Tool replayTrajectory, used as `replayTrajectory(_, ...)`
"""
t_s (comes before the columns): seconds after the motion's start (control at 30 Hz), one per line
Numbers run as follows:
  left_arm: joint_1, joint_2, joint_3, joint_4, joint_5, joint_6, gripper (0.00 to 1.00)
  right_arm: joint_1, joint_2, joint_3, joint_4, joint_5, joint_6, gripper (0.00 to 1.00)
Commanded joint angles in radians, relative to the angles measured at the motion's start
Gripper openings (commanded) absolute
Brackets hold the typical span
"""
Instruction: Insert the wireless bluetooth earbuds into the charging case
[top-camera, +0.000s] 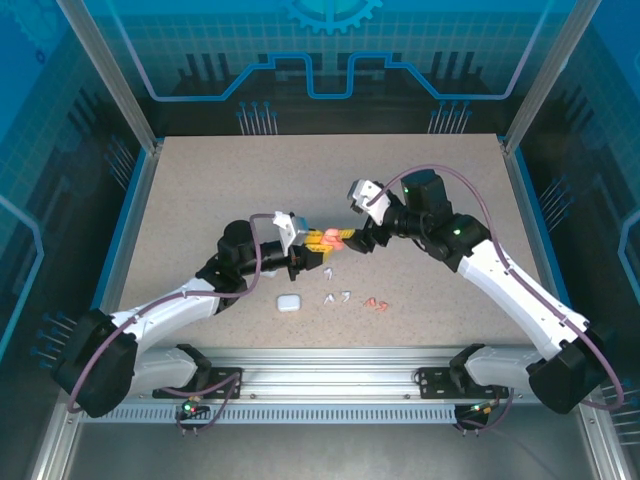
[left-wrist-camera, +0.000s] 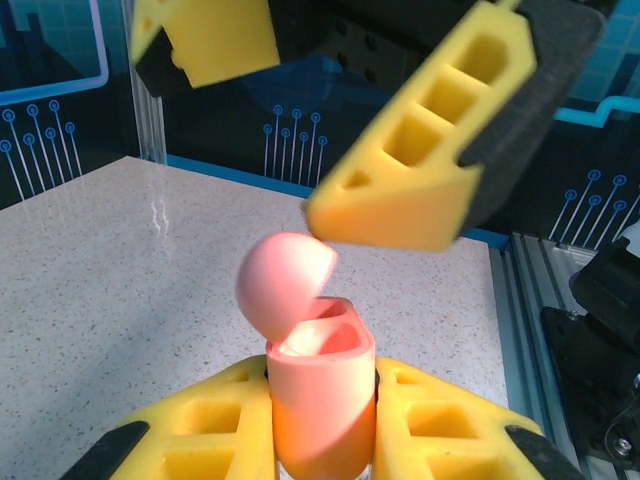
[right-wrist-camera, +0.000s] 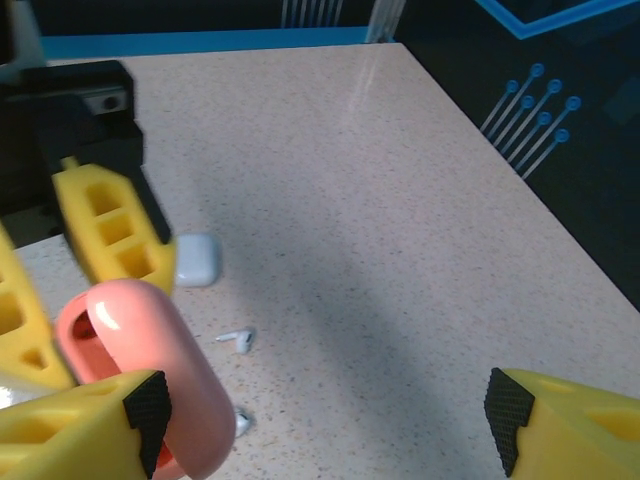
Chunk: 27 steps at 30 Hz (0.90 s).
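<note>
The earbuds lie loose on the surface (top-camera: 200, 190) in front of the arm bases: three white ones (top-camera: 337, 297), two side by side and a third just behind them, and a salmon-pink pair (top-camera: 375, 303) just to their right, with a closed white case (top-camera: 288, 303) to their left. None of them is in a grip.

Above them the pink charging case (left-wrist-camera: 320, 400) is held off the surface, upright, lid (left-wrist-camera: 283, 283) hinged back. The left fingers (left-wrist-camera: 225, 425) are closed on its lower body. Its inside looks pale, and I cannot tell whether a bud already sits in a well.

The right fingers (left-wrist-camera: 400, 190) stand wide apart with nothing between them, right over the case's mouth; one tip is almost at the lid's edge.

The nearest risk, as I judge it, is that tip. If it comes down or closes here, it could push the lid shut or lever the case sideways. The case is smooth and rounded and is pinched only low down, so a nudge may twist it or pop it out.

The second risk lies in fetching a bud. They are tiny and stemmed, and broad foam fingers could skid one away or pick it up crooked, so the stem misses its well. The white buds lie close to the pink pair, so taking the wrong colour for this case is also possible.
</note>
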<state>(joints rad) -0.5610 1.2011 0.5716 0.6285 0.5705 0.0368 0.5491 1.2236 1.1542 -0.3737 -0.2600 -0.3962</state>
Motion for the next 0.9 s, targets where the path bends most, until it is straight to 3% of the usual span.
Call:
replayTrajectory(0.0, -0.014, -0.032, 0.039, 0.018, 0.037, 0.032, 0.00, -0.013, 0.017, 0.030, 0.008, 0.064, 0.029, 0.85)
replayTrajectory(0.4, -0.017, -0.044, 0.013, 0.002, -0.006, 0.049, 0.00, -0.073, -0.036, 0.040, -0.038, 0.037, 0.110, 0.86)
replayTrajectory(0.63, -0.017, -0.088, -0.081, 0.091, -0.056, 0.016, 0.00, -0.094, -0.125, 0.009, -0.287, 0.229, 0.440, 0.86)
replayTrajectory(0.87, -0.016, -0.174, -0.130, 0.067, -0.071, 0.012, 0.00, -0.087, -0.193, -0.295, -0.378, 0.226, 0.786, 0.74)
